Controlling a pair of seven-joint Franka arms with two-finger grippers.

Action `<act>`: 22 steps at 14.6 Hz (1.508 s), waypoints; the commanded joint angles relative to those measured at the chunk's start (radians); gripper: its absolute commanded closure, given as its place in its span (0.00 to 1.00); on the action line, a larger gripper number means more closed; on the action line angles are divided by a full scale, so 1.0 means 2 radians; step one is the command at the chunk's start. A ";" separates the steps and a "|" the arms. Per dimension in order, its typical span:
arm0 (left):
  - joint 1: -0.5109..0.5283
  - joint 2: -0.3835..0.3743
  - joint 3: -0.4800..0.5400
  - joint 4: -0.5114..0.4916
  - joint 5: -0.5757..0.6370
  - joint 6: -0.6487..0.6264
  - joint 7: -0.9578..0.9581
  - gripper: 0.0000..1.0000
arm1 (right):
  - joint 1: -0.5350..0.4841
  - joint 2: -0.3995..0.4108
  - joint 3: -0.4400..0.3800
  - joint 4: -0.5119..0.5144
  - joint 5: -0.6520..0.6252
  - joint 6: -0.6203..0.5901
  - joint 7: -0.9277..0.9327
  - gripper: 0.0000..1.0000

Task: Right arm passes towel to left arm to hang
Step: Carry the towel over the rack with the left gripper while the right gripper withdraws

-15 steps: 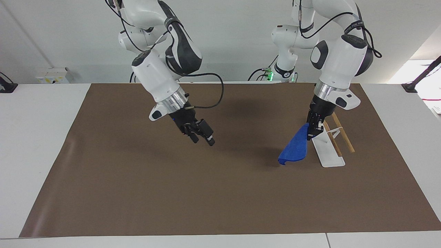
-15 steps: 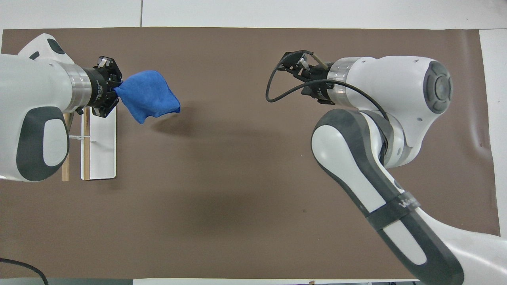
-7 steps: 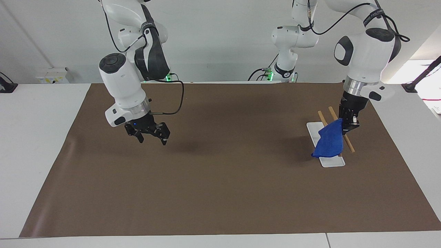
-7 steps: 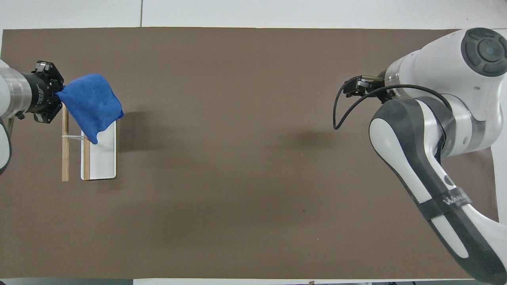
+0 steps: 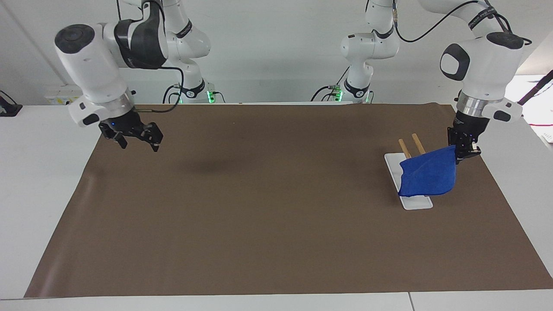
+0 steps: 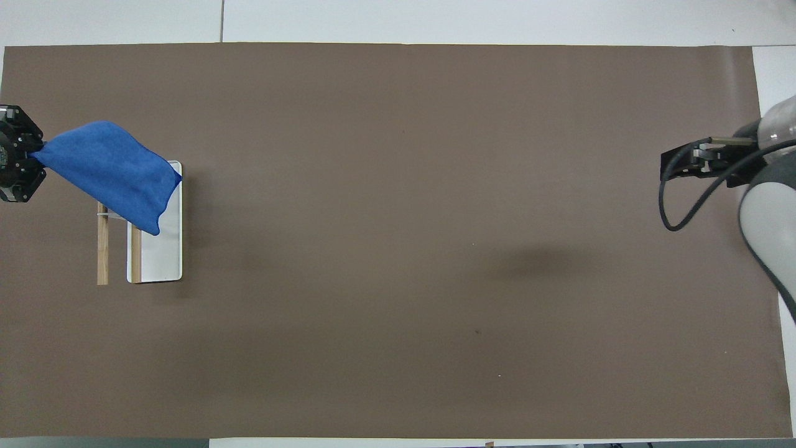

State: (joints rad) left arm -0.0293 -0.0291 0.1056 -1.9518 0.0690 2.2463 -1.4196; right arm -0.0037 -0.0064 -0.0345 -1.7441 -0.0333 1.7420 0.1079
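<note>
Left gripper (image 5: 464, 149) pinches one corner of the towel (image 5: 428, 177), draped over the rack (image 5: 408, 181) near the left-arm edge of the mat (image 5: 276, 242), right gripper (image 5: 135, 137) spread empty over its own edge, wide bare mat between.

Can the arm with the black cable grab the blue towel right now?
Probably not. The right tool hangs over the mat's edge at its own end of the table, while the towel hangs from the left tool over the rack at the other end.
</note>
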 commanded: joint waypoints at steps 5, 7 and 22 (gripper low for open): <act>0.051 -0.046 -0.004 -0.103 0.011 0.109 -0.002 1.00 | -0.027 -0.004 0.023 0.074 -0.022 -0.096 -0.002 0.00; 0.052 -0.043 -0.004 -0.113 0.011 0.117 -0.002 1.00 | -0.027 -0.014 0.023 0.056 -0.022 -0.104 -0.004 0.00; 0.088 -0.040 -0.004 -0.172 0.012 0.132 0.028 1.00 | -0.016 -0.022 0.028 0.050 -0.010 -0.100 0.048 0.00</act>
State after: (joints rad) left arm 0.1200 -0.0829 0.1040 -2.2629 0.0737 2.4819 -1.3920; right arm -0.0440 -0.0330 0.0068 -1.6269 -0.0587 1.5371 0.1813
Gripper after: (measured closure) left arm 0.982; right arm 0.000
